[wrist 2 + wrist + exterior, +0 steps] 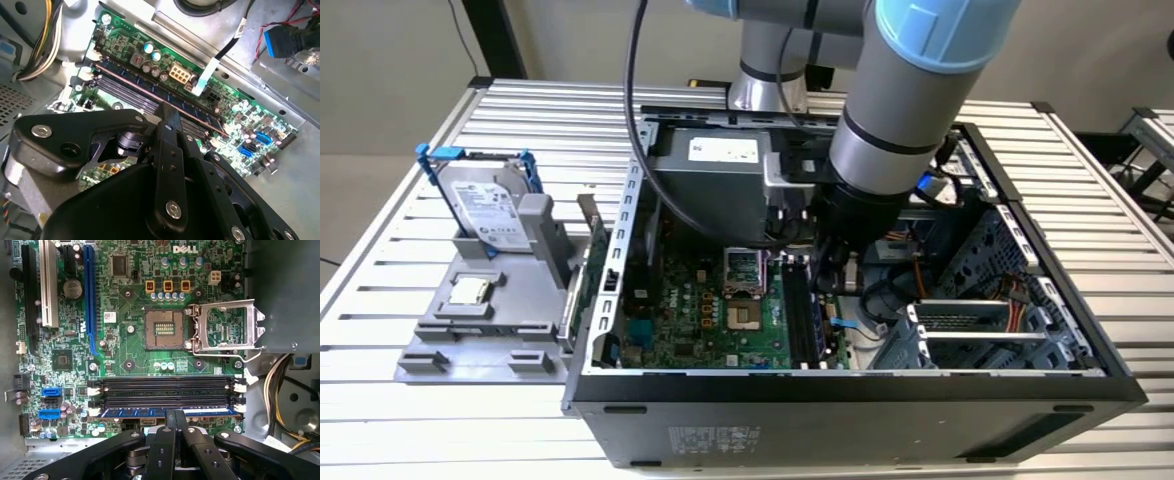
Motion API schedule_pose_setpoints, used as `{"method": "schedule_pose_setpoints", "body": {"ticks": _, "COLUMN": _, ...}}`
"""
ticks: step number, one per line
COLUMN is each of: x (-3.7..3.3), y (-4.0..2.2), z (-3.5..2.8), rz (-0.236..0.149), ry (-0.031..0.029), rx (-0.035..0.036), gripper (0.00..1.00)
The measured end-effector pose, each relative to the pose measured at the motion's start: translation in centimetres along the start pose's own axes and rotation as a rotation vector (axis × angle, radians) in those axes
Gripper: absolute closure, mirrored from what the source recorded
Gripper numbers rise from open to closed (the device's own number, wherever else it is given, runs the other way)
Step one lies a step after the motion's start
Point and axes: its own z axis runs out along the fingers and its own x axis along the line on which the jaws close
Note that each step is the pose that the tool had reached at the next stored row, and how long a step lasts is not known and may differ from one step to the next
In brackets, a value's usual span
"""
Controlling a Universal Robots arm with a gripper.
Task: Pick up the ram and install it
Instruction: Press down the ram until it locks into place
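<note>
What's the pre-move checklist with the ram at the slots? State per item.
1. Ram lined up along a memory slot: ok, it lies lengthwise in the slot nearest the gripper in the first wrist view.
2. Gripper on the ram: ok, fingers closed together at the stick's middle.
3. Ram fully seated: cannot tell, its depth in the slot can't be read in both wrist views.
4. White slot latches: cannot tell whether they have locked.
5. Other memory slots free: ok, they look empty.
6. CPU socket clear of the arm: ok, its retention frame stands open, away from the gripper.
</note>
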Motion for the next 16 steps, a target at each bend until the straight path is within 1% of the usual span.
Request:
{"method": "schedule_pose_setpoints", "body": {"ticks": 3, "x": 0.00, "y": -0.05, "z": 0.44, "rz": -0.001, "ry": -0.0008, "rx": 0.0000, "gripper": 1.00}}
{"method": "schedule_pose_setpoints", "body": {"ticks": 6, "x": -0.04, "y": -0.08, "z": 0.81, "rz": -0.004, "ry": -0.0052, "rx": -0.0002, "gripper": 1.00}}
{"method": "schedule_pose_setpoints", "body": {"ticks": 8, "x": -0.10, "y": -0.14, "z": 1.09, "rz": -0.007, "ry": -0.0068, "rx": -0.0004, "gripper": 1.00}}
{"method": "schedule_pose_setpoints", "body": {"ticks": 11, "x": -0.10, "y": -0.17, "z": 1.60, "rz": -0.009, "ry": -0.0071, "rx": -0.0006, "gripper": 1.00}}
{"method": "schedule_pose_setpoints", "body": {"ticks": 13, "x": -0.07, "y": -0.20, "z": 1.93, "rz": -0.010, "ry": -0.0054, "rx": -0.0009, "gripper": 1.00}}
{"method": "schedule_pose_setpoints", "body": {"ticks": 16, "x": -0.07, "y": -0.23, "z": 2.37, "rz": -0.013, "ry": -0.0059, "rx": -0.0010, "gripper": 1.00}}
